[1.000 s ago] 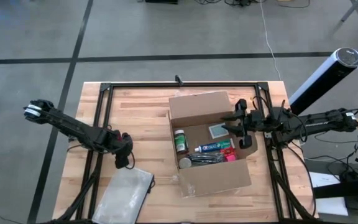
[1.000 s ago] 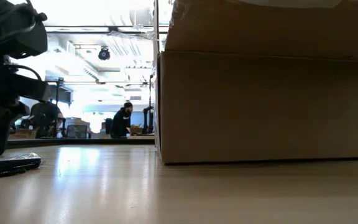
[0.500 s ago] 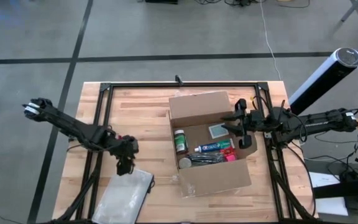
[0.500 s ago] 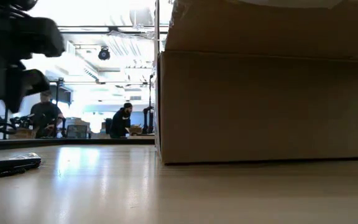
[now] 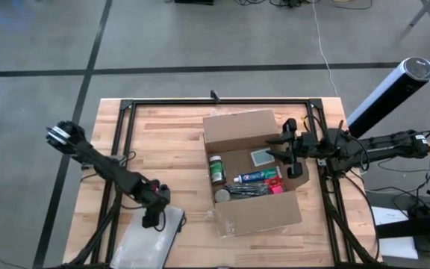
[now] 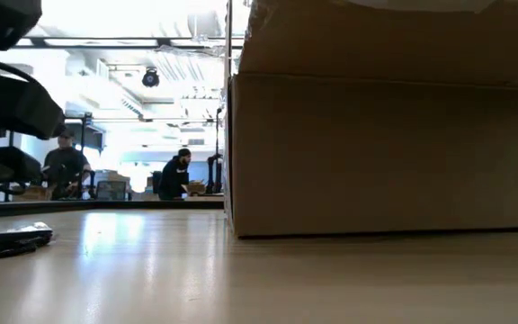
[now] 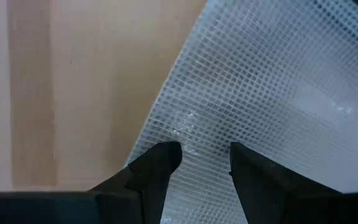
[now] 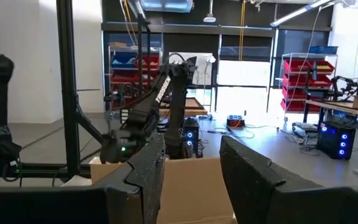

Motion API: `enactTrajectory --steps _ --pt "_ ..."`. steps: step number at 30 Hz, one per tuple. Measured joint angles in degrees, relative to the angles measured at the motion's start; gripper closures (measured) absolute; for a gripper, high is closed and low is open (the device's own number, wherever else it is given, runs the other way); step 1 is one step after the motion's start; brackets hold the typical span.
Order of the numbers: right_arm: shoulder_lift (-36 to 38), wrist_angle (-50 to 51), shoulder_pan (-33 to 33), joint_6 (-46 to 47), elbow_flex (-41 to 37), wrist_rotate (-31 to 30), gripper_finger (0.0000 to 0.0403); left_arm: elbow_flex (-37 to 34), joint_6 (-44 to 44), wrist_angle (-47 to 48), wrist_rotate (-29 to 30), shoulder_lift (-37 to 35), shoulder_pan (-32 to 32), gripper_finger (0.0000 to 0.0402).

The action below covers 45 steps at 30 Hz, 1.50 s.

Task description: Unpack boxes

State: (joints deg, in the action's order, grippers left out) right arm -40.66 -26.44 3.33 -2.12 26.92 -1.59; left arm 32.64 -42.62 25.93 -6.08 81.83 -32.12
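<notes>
Cardboard box [image 5: 251,170] sits right of centre on your wooden table [image 5: 170,142], flaps folded open, and from above you can see its load: a white-capped bottle [image 5: 216,169] by the left wall, a toothpaste tube [image 5: 256,176] lying across the middle, a pink item [image 5: 276,187] near the right wall and a small grey-blue card [image 5: 261,157] above it. At table level its plain brown side [image 6: 385,153] fills your right half of the picture.

Your right gripper [image 5: 288,155] hangs over the box's right edge, fingers [image 8: 257,180] apart with nothing between them.

Your left gripper [image 5: 152,218] is down at the near-left of the table, right at the top corner of the translucent mesh pouch [image 5: 149,235]. Its fingers [image 7: 157,165] stand apart over the pouch's gridded surface [image 7: 278,93], holding nothing.

Two people [image 6: 174,175] are in the room behind.
</notes>
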Motion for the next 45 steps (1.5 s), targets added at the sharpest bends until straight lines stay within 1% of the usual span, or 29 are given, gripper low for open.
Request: enactTrajectory --steps 3,5,9,11,12,19,23,26,28,31,33,37,39,41,45 --pt "0.0 -0.04 0.0 0.88 0.0 0.05 0.0275 0.34 0.08 -0.54 2.6 1.76 1.25 0.0246" --pt "0.0 -0.05 0.0 1.14 0.0 0.07 0.0278 0.29 0.49 -0.77 7.5 1.52 3.08 0.0246" --pt "-0.02 -0.49 0.02 1.54 0.0 0.07 0.0284 -0.76 1.72 2.49 21.25 -2.3 8.85 0.0246" --pt "-0.02 -1.08 0.0 1.59 0.0 0.07 0.0285 -0.75 2.0 3.32 24.65 -5.1 12.19 0.0246" --pt "-0.02 -1.48 0.0 1.61 0.0 0.07 0.0286 -0.71 2.46 4.33 25.07 -6.63 13.89 0.0246" --pt "-0.02 -1.5 0.01 2.66 0.0 0.11 0.0277 -0.67 11.85 6.82 23.08 -14.73 20.26 0.0246" --pt "-0.04 -1.54 0.0 2.88 0.0 0.12 0.0268 -0.65 12.64 6.65 24.25 -15.65 23.6 0.0246" --pt "-0.04 -1.61 0.0 3.0 0.0 0.14 0.0262 -0.81 12.78 6.53 23.6 -14.03 26.46 0.0246" --pt "-0.04 -1.63 0.0 3.17 0.0 0.14 0.0259 -1.04 13.56 6.61 20.56 -12.03 27.9 0.0246" --pt "-0.04 -1.63 0.0 3.71 0.0 0.16 0.0254 -1.06 14.51 6.47 14.14 -8.32 28.68 0.0246" --pt "-0.04 -1.63 0.02 3.69 0.0 0.16 0.0251 -1.02 15.06 6.15 11.71 -5.56 28.65 0.0246" --pt "-0.07 -1.7 0.0 3.69 0.0 0.16 0.0247 -0.63 15.31 4.48 9.1 -1.39 28.66 0.0246" --pt "-0.07 -1.78 0.0 3.69 0.0 0.16 0.0247 -0.48 15.47 3.27 9.18 0.04 28.54 0.0248" --pt "-0.07 -1.76 0.02 3.68 0.0 0.16 0.0249 -0.41 15.36 1.77 9.33 0.67 28.58 0.0265" --pt "-0.07 -1.75 0.02 4.0 0.0 0.17 0.0253 -0.48 14.99 0.04 8.65 0.33 28.58 0.033"
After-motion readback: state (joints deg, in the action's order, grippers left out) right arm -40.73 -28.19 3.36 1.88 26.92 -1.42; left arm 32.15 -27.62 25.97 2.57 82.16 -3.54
